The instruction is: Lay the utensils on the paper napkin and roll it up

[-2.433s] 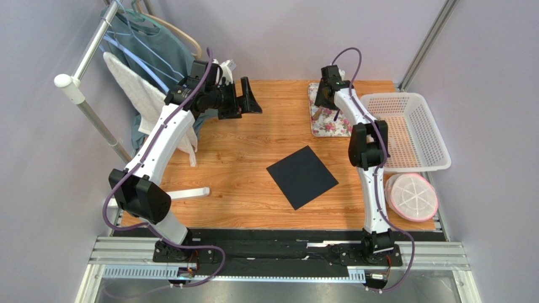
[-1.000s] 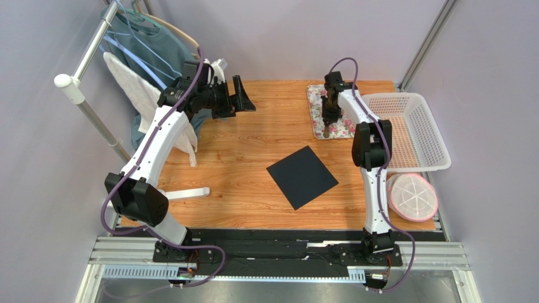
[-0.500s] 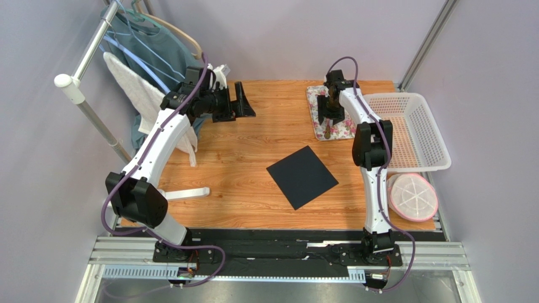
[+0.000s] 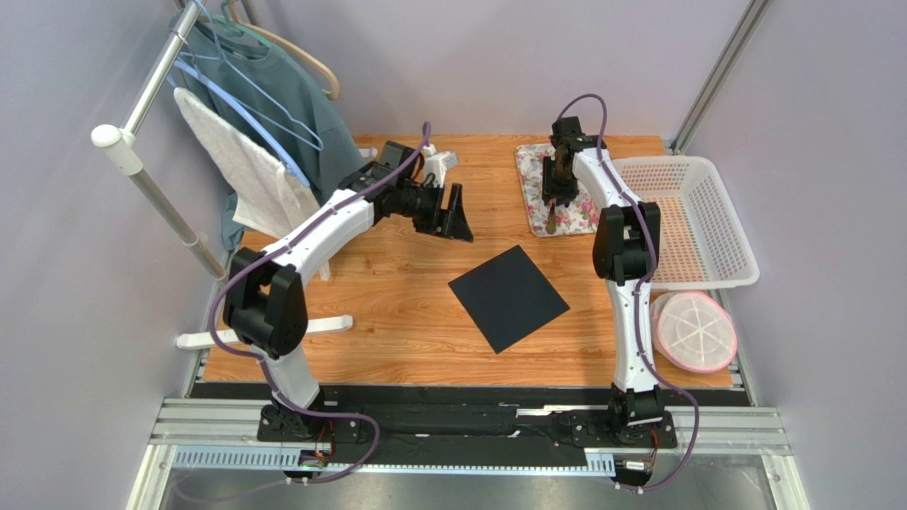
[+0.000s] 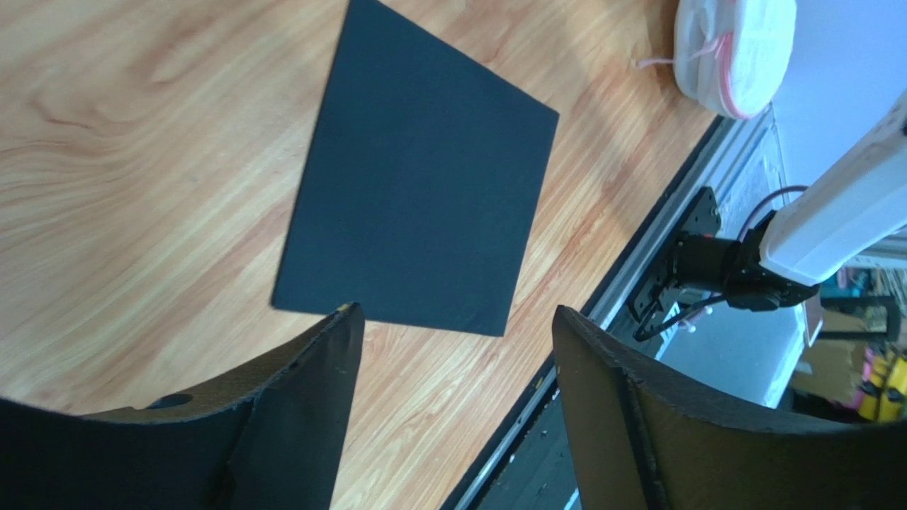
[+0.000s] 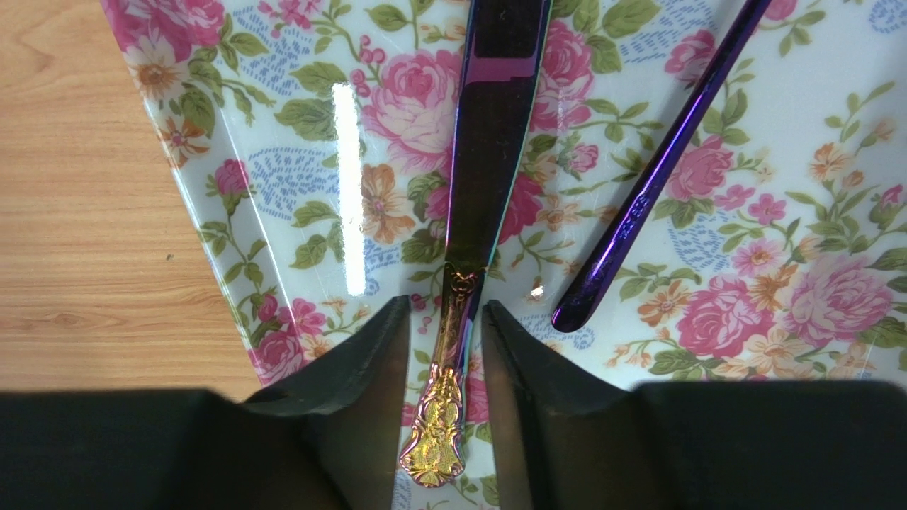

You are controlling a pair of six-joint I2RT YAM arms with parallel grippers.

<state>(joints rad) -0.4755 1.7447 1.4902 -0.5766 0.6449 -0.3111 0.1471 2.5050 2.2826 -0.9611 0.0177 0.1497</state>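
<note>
The paper napkin (image 4: 508, 296) lies flat near the table's middle as a black square, and the left wrist view shows it too (image 5: 421, 170). My left gripper (image 4: 458, 218) hovers to its upper left, open and empty (image 5: 452, 310). Two glossy purple utensils lie on the floral mat (image 4: 564, 213): one with a gold ornate handle (image 6: 490, 138) and a slimmer one (image 6: 660, 170) beside it. My right gripper (image 4: 556, 179) is down over the mat, its jaws (image 6: 445, 306) straddling the gold handle with thin gaps on both sides.
A white slotted basket (image 4: 692, 218) stands at the right edge, with a round pink-rimmed container (image 4: 692, 332) in front of it. A clothes rack with garments (image 4: 245, 117) fills the back left. The rack's white foot (image 4: 309, 327) lies on the table's left.
My left arm has swung from the clothes rack towards the table's middle, near the napkin. The right gripper stayed over the mat and its jaws narrowed round the gold handle.
</note>
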